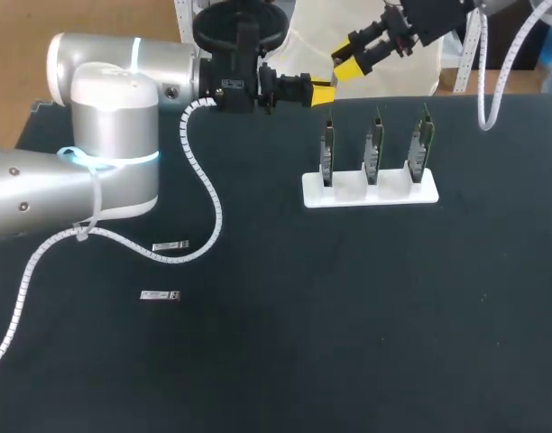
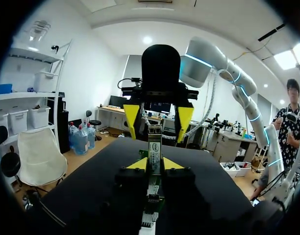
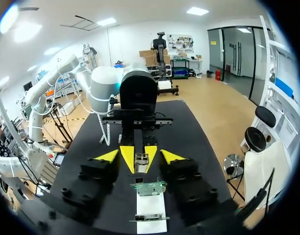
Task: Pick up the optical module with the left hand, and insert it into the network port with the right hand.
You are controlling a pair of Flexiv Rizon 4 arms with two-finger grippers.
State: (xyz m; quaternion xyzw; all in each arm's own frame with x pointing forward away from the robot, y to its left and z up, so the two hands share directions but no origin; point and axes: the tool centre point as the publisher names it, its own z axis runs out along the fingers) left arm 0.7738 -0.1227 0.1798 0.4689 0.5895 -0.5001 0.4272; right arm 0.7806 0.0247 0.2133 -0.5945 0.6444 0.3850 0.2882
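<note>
The left gripper (image 1: pixel 326 90) is hanging over the far part of the black table (image 1: pixel 348 316), its yellow fingers clenching an optical module (image 2: pixel 155 147) between them from both sides. The right gripper (image 1: pixel 344 59) is facing it tip to tip, close but not touching. Its fingers are spread wide and holding nothing. Just below and in front of the two grippers, three network cards (image 1: pixel 375 144) are standing upright in a white stand (image 1: pixel 371 194). Two loose modules are lying well apart from the stand on the table's left side – one (image 1: pixel 170 245) beside the left arm's white cable, the other (image 1: pixel 159 295) nearer the front.
</note>
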